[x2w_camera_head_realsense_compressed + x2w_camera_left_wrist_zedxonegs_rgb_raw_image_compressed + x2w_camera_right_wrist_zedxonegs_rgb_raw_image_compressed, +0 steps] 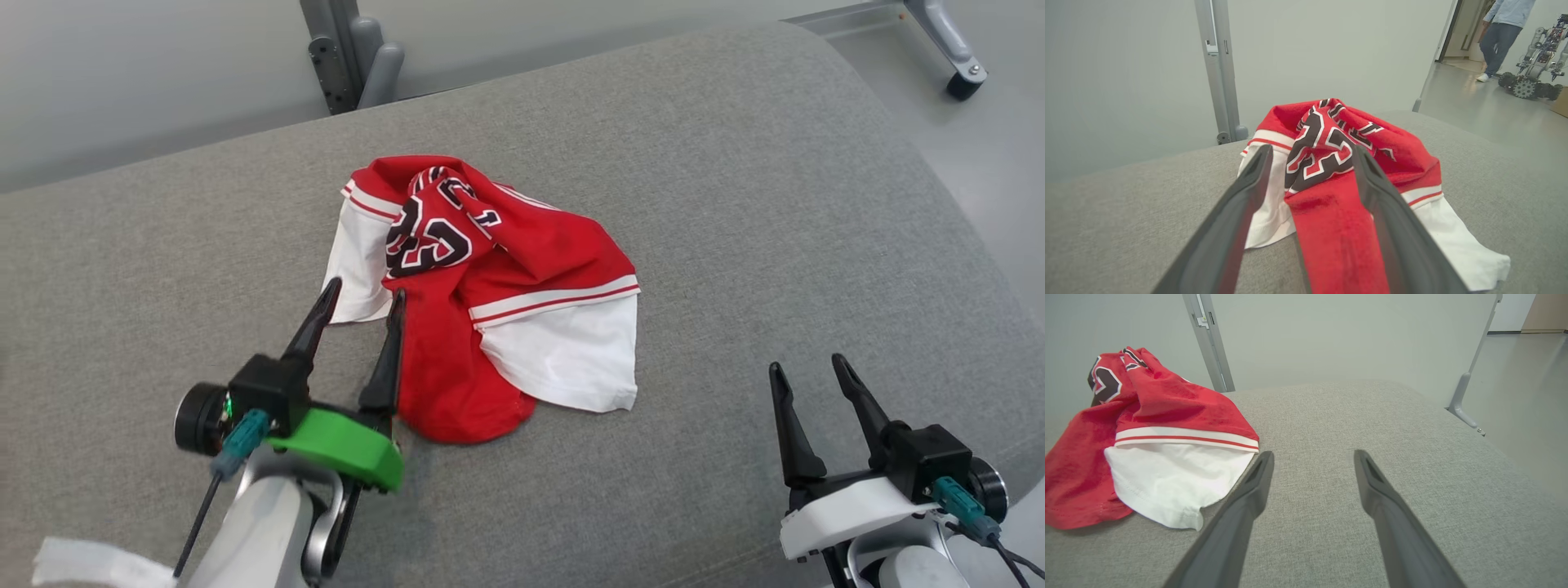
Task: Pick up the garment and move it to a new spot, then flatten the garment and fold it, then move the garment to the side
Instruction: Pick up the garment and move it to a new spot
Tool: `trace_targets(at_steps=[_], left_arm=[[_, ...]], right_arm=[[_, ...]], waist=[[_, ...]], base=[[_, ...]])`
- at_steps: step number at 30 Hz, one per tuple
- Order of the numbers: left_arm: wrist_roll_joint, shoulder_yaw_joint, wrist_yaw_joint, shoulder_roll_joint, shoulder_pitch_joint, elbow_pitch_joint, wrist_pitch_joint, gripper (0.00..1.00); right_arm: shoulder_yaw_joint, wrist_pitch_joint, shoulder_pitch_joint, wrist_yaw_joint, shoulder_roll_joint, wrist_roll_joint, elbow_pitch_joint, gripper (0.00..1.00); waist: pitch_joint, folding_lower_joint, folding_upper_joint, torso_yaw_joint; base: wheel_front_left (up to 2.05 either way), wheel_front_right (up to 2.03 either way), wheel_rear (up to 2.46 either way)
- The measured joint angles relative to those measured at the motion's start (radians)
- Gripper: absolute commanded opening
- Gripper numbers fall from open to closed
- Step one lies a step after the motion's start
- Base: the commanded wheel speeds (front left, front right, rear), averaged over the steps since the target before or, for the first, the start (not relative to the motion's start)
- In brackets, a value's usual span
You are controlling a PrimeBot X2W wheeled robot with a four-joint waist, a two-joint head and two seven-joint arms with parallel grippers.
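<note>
The garment (490, 286) is a red jersey with white sleeves and a black number, lying crumpled on the grey padded surface (735, 204). My left gripper (365, 292) stands open at the garment's near-left edge. In the left wrist view a red fold of the garment (1331, 220) lies between the open fingers of the left gripper (1310, 153), not pinched. My right gripper (804, 365) is open to the right of the garment, apart from it. The right wrist view has the right gripper (1312, 455) over bare grey fabric, with a white sleeve of the garment (1167, 477) just left of the left finger.
The grey surface curves down at its right edge (980, 269) to the floor. A grey metal post (343, 49) stands behind it and a caster leg (959, 73) at the far right. In the left wrist view a person (1498, 36) and a wheeled robot (1535, 73) are across the room.
</note>
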Motion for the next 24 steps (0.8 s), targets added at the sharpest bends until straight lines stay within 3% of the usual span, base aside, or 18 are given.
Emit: trace_targets(at_steps=[7, 12, 24], left_arm=[[0.014, 0.085, 0.042, 0.020, 0.183, -0.127, 0.000, 1.00], [0.033, 0.185, 0.074, -0.004, 0.304, -0.204, 0.000, 1.00], [0.095, 0.329, 0.010, -0.059, 0.449, -0.206, 0.000, 1.00]], right_arm=[[-0.032, 0.000, 0.021, 0.000, 0.000, -0.024, -0.007, 1.00], [-0.052, 0.000, 0.041, 0.000, 0.000, -0.037, -0.011, 1.00], [-0.073, 0.000, 0.077, 0.000, 0.000, -0.057, -0.008, 1.00]], waist=[[-0.021, 0.0000, 0.0000, 0.044], [-0.039, 0.0000, 0.0000, 0.080], [-0.078, 0.0000, 0.0000, 0.154]], base=[[0.00, 0.00, 0.00], [0.00, 0.00, 0.00], [0.00, 0.00, 0.00]])
